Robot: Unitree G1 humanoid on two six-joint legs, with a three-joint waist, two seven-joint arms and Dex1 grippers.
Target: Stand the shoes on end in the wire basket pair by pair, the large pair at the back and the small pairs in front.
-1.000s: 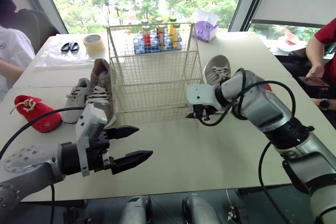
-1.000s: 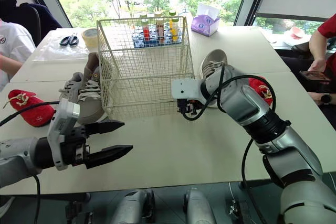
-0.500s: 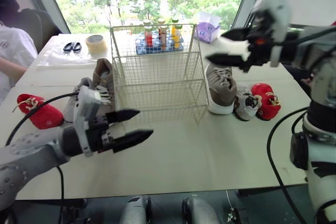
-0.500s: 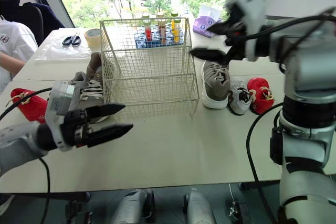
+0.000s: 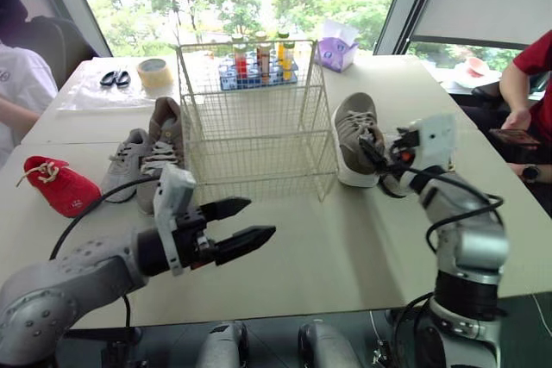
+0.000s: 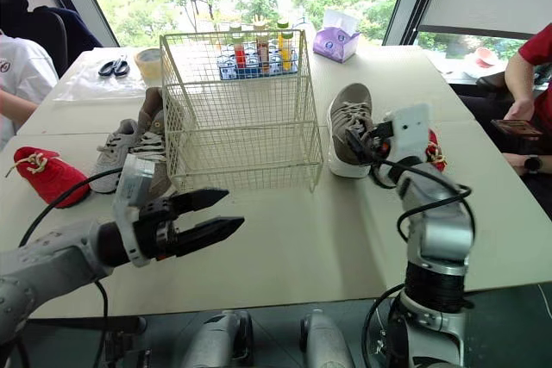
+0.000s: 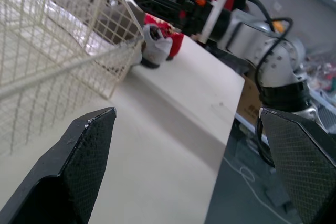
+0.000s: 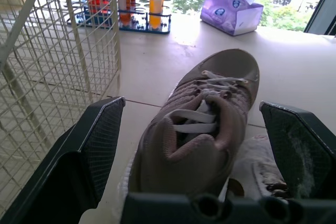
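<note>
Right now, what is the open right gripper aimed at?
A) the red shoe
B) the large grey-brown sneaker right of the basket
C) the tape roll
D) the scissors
B: in its wrist view the right gripper, jaws open, frames the large grey-brown sneaker.

The right claw (image 8: 190, 104) is spread wide, its black fingers (image 8: 97, 150) either side of a grey-brown shoe (image 8: 202, 129) lying heel toward it on the pale surface (image 8: 294, 61). A small white shoe (image 8: 252, 169) rests against that shoe, near one finger. A wire basket (image 8: 58, 61) stands beside the other finger. Far ahead are a rack of bottles (image 8: 126, 3) and a purple tissue box (image 8: 233, 6).
</note>
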